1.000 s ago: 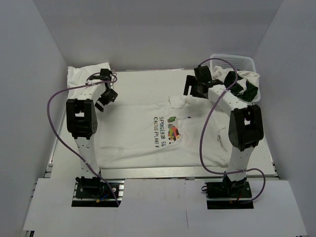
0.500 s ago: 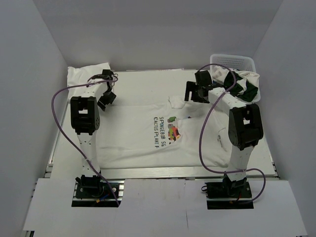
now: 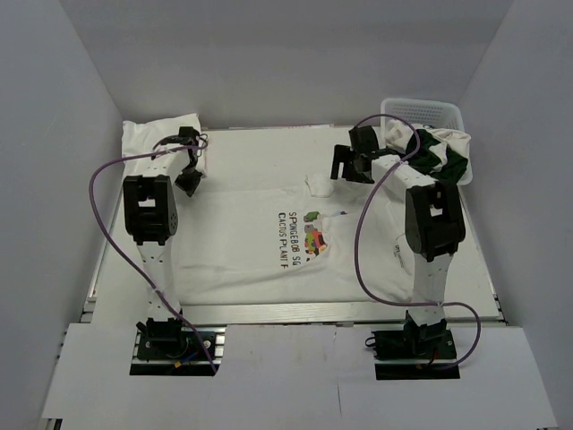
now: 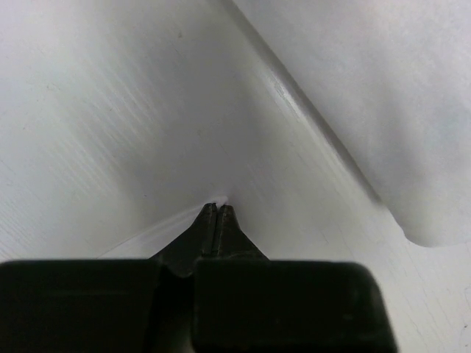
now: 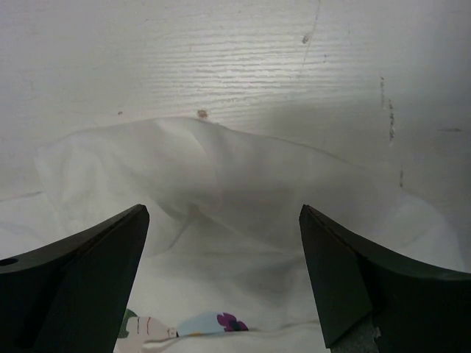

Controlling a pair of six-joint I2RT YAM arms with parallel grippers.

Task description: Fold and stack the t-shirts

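The left gripper (image 4: 218, 209) is clamped shut on the far left edge of the printed shirt (image 3: 260, 246) spread flat between the arms, the right gripper (image 5: 222, 213) hangs wide open and empty over that shirt's rumpled far fold, and past its far right corner other shirts (image 3: 450, 145) heap in a basket (image 3: 443, 111)

open table strip (image 3: 269, 152) at far middle, basket (image 3: 443, 111) blocking far right corner, cloth heap (image 3: 148, 134) far left

White printed t-shirt (image 3: 242, 260) spread flat — green and white t-shirts (image 3: 448, 154) bunched far right.
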